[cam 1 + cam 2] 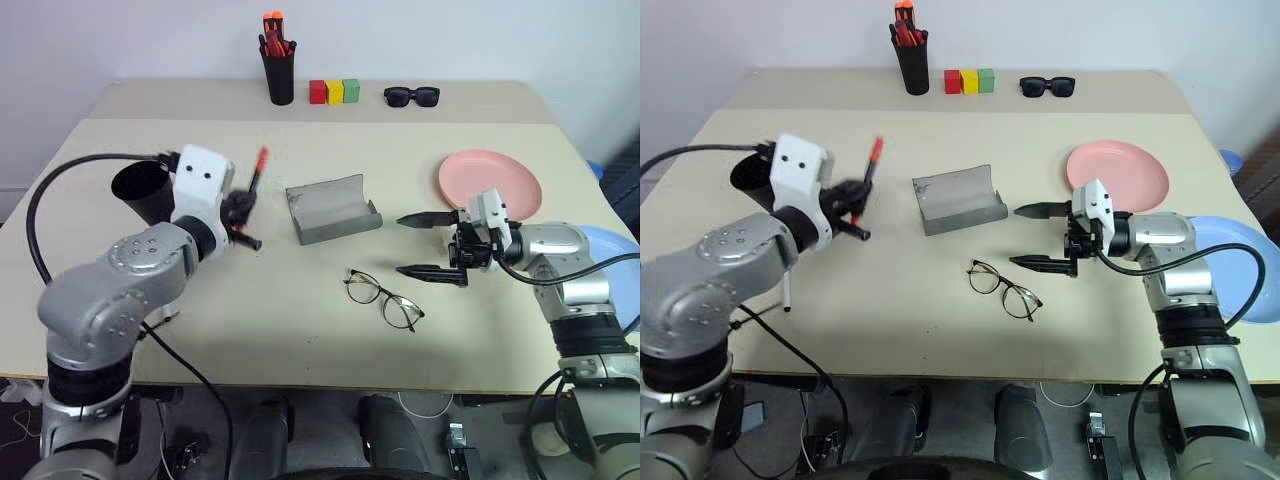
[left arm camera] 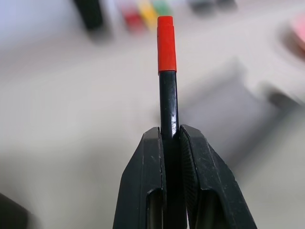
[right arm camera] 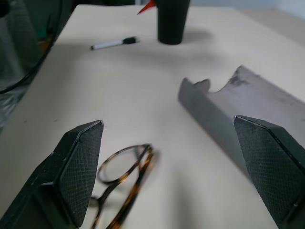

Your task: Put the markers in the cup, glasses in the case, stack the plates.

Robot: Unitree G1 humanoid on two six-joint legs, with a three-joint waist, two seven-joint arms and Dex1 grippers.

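**Left jaws hold the long marker aloft; right jaws gape over the glasses**

Your left gripper (image 2: 170, 143) has its jaws pinching the long marker (image 2: 167, 71), black-bodied with a red-orange end pointing away from the wrist. In the left eye view it sits at left centre, raised off the counter (image 1: 300, 340), just beside the black cup (image 1: 140, 190).

The short marker (image 3: 114, 43), white with a black end, lies flat on the counter near the cup's base.

Your right gripper (image 1: 430, 245), at right centre, points toward the middle of the frame with its jaws spread wide and nothing between them. The glasses (image 1: 384, 298) lie on the counter just below and left of it, lenses up, untouched.

The grey case (image 1: 332, 210) lies open at centre frame, between the two grippers.

The pink plate (image 1: 490, 180) sits at upper right; the light blue plate (image 1: 1240, 265) lies at the right edge, partly behind your right arm. They are apart, not stacked.
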